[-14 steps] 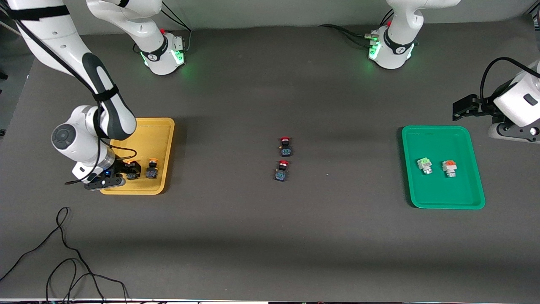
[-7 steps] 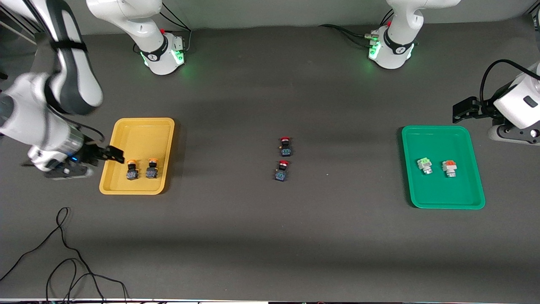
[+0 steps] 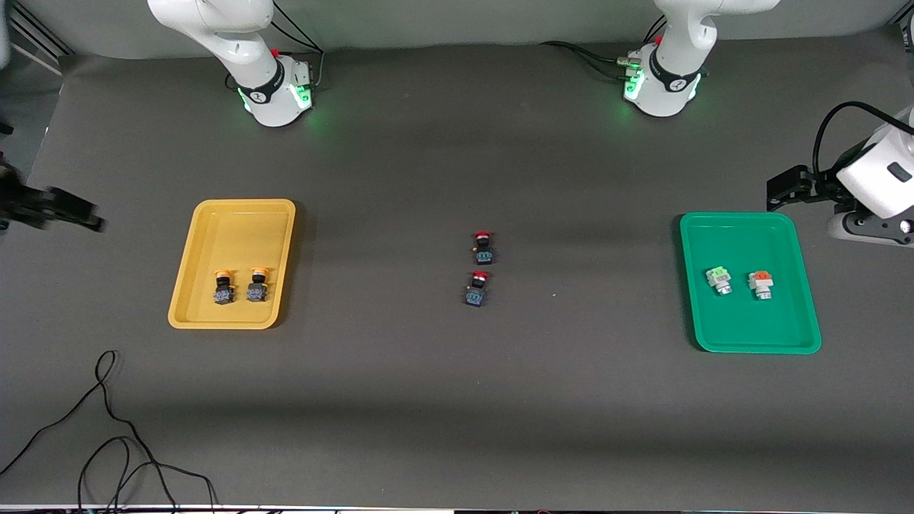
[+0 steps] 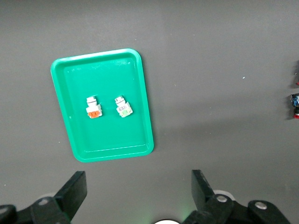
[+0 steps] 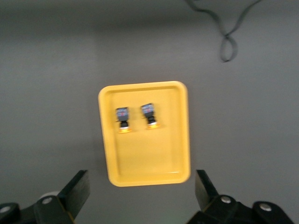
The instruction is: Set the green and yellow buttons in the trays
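Two yellow-capped buttons (image 3: 223,288) (image 3: 257,285) stand side by side in the yellow tray (image 3: 232,214), at its end nearer the front camera. In the green tray (image 3: 750,235) lie a whitish button with a green block (image 3: 718,278) and one with an orange block (image 3: 761,284). My right gripper (image 3: 84,214) hangs open and empty over the table's right-arm end, apart from the yellow tray (image 5: 149,158). My left gripper (image 3: 785,187) waits open and empty over the table beside the green tray (image 4: 112,135).
Two red-capped buttons (image 3: 483,246) (image 3: 477,288) stand on the dark mat midway between the trays. A loose black cable (image 3: 107,428) curls on the mat near the front camera, at the right arm's end. Both arm bases sit along the table's edge farthest from the camera.
My right gripper let go of a yellow button in the yellow tray, then rose and drew away toward the table's end. The left arm has not moved.
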`<state>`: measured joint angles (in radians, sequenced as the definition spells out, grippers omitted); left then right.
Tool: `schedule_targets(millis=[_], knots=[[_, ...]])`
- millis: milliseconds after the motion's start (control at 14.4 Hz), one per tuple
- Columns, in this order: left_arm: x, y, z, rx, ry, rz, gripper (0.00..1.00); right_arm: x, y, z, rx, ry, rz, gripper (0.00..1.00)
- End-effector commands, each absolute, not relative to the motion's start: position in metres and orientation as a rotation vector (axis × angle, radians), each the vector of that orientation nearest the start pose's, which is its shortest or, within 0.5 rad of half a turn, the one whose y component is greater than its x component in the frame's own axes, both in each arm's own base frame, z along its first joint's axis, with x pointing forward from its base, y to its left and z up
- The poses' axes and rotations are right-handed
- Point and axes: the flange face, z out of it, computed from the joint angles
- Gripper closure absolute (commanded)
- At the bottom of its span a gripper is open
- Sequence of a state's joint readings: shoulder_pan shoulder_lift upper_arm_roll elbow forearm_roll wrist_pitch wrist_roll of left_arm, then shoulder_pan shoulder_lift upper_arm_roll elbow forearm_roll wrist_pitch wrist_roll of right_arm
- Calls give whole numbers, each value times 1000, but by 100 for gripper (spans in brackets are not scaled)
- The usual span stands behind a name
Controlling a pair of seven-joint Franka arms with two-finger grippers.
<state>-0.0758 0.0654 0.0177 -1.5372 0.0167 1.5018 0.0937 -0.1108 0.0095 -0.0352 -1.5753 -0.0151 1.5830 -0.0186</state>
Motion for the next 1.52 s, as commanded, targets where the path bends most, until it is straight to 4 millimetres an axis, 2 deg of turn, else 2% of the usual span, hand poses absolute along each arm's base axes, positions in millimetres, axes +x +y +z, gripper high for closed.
schedule_targets(millis=[0,139,277,554,762,1455], knots=[[565,-32,600,-3108,258,140,0,540,-101,640,-3173,254,21,0],[565,-34,600,-3108,262,137,0,528,-99,632,-3147,259,180,0],[566,-33,601,-3108,260,128,0,533,-88,629,-3150,218,190,0],[566,-33,601,-3108,260,125,0,536,-84,635,-3153,190,137,0],[566,-33,601,-3108,260,125,0,539,-88,641,-3150,216,85,0],[568,-32,602,-3109,258,106,0,541,-89,644,-3151,221,73,0]])
